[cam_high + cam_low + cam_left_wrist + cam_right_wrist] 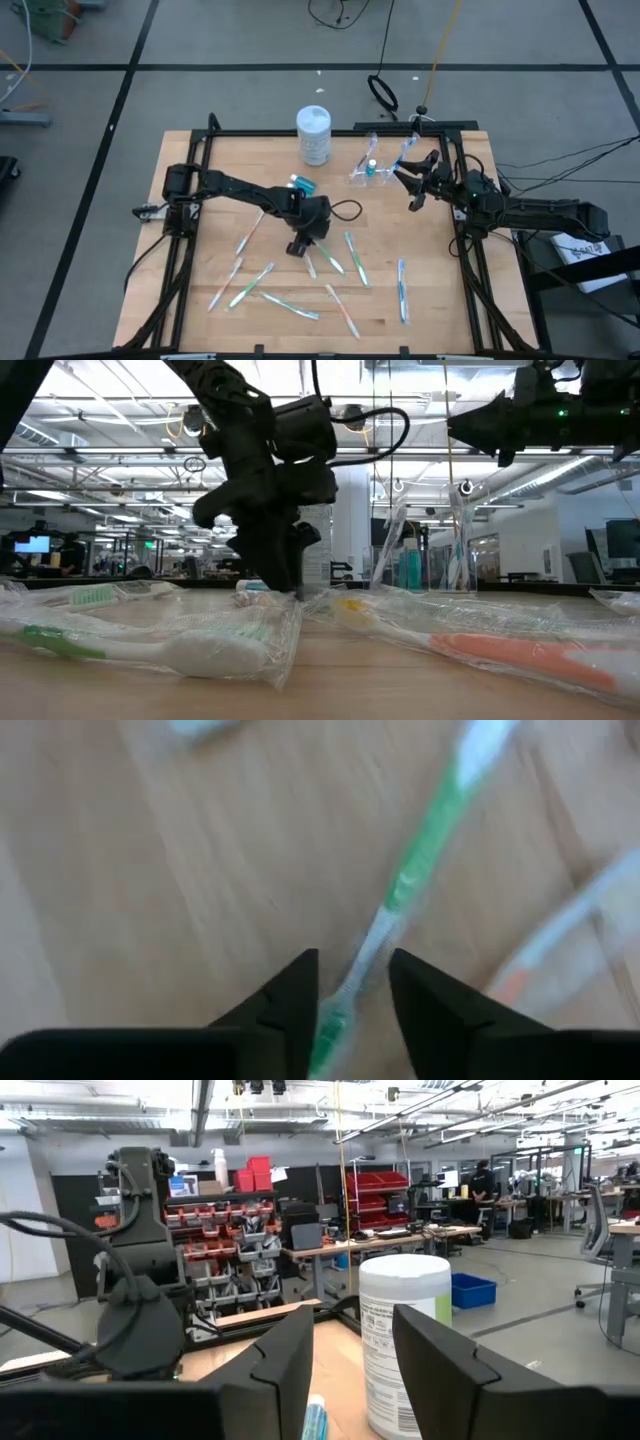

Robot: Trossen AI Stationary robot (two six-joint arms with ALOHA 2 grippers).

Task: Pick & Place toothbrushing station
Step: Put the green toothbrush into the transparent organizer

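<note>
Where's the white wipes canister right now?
In the high view the white wipes canister stands upright at the table's far edge, just left of the clear cup, beyond the left gripper.

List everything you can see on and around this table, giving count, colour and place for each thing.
table: one, pale wood with a black frame, centre of the high view.
canister: one, white, far edge of the table.
clear cup: one, transparent, far right part of the table.
small blue tubes: two, blue, one standing in the cup, one lying on the table by the left arm.
loose toothbrushes: about nine, pale with green, pink, orange or blue accents, scattered over the near half.
cable loop: one, black, on the floor beyond the table.
left gripper: one, dark, open astride a green toothbrush at mid-table.
right gripper: one, dark, open, raised near the cup.
</note>
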